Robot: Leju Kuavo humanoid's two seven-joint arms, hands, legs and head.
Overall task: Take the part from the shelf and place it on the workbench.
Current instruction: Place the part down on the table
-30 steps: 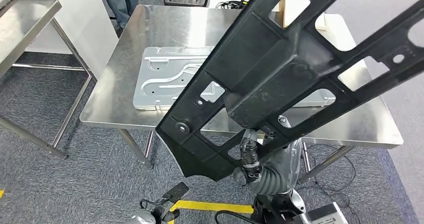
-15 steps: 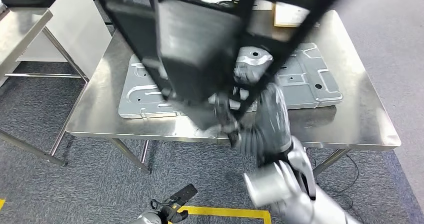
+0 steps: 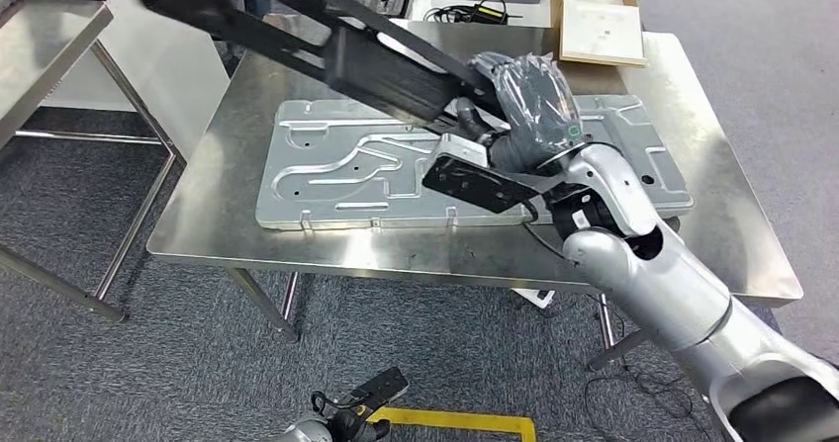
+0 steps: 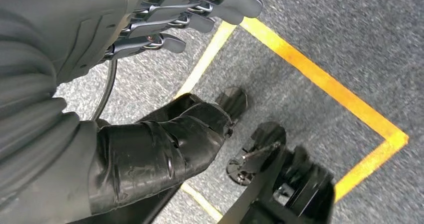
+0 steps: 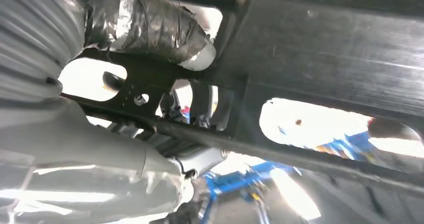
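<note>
A large embossed silver sheet-metal panel (image 3: 396,165) lies flat on the steel table. At the table's far right corner sits a shallow brown cardboard box (image 3: 594,12). Yellow floor tape (image 4: 320,78) marks the grey carpet (image 3: 119,373) nearby.

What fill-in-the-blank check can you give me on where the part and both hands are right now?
1. The black part is held by the robot's ____ hand.
2. Below it on the steel table lies a ____ metal panel.
3. The left hand hangs above a ____ floor line.
Missing words: right; silver; yellow
</note>
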